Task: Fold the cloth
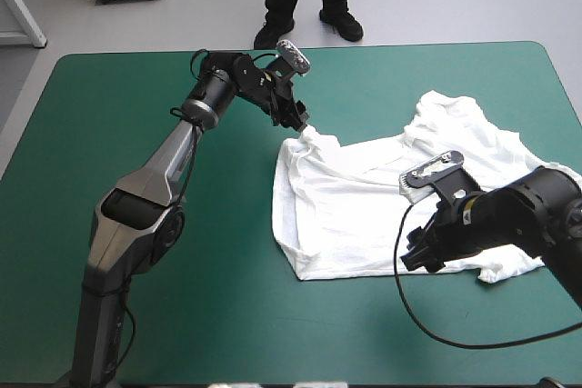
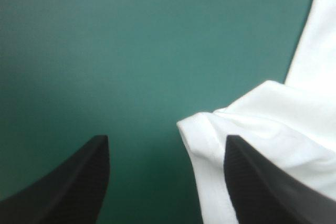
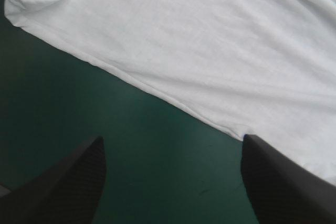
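T-shirt [image 1: 355, 215] lies spread, partly rumpled, on teal-green cover [image 1: 227, 306].

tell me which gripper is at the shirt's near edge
The right gripper, open over the near hem of the T-shirt; the left gripper is at its far corner.
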Motion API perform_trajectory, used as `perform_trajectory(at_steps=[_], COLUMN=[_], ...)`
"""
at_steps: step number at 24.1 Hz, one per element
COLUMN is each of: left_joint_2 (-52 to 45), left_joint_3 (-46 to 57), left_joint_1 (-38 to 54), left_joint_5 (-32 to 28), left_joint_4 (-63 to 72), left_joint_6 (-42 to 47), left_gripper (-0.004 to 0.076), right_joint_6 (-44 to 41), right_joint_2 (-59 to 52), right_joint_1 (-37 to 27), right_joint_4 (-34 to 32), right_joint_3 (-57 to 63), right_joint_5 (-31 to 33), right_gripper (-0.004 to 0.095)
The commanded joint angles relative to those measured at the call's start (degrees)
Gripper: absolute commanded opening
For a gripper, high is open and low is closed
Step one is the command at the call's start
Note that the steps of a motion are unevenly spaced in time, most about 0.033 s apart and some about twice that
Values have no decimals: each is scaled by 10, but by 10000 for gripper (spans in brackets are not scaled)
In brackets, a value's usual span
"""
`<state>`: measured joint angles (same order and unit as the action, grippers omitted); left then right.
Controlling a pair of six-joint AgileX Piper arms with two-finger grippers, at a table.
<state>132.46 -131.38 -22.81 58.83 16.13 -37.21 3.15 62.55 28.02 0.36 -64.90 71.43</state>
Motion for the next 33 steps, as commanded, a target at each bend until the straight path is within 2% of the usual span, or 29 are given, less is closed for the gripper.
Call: perform_trajectory(at_steps=[1, 12, 15, 18, 20, 21, 22, 23, 24, 28, 33], left_joint_2=[-5, 45, 58, 73, 81, 82, 82, 82, 82, 81, 60], left_joint_3=[-32, -34, -34, -34, -34, -34, -34, -34, -34, -34, -34], left_joint_1=[-6, -6, -16, -28, -37, -41, -41, -41, -39, -38, -25], left_joint_5=[-23, -11, -1, 11, 18, 19, 19, 24, 25, 52, 92], left_joint_4=[11, 78, 87, 87, 87, 87, 86, 82, 81, 51, 31], left_joint_6=[15, -10, -12, -11, -7, -4, -2, 3, 7, 23, 29], left_gripper=[458, 456, 427, 366, 272, 177, 137, 36, -12, -10, -10], right_joint_6=[-2, -2, 3, 48, 102, 115, 123, 150, 158, 214, 270], right_joint_2=[-25, -13, -6, 4, 11, 13, 14, 14, 14, 29, 86], right_joint_1=[1, 1, 1, 3, 3, 3, 3, 3, 3, 3, 14], right_joint_4=[-24, -13, 1, 29, 66, 72, 72, 72, 72, 89, 178], right_joint_3=[-10, -5, -4, -4, -4, -4, -4, -4, -4, 1, 2], right_joint_5=[0, 0, 0, 0, 0, 0, 0, -1, -4, -30, -70], right_gripper=[671, 671, 668, 632, 603, 603, 603, 602, 596, 581, 581])
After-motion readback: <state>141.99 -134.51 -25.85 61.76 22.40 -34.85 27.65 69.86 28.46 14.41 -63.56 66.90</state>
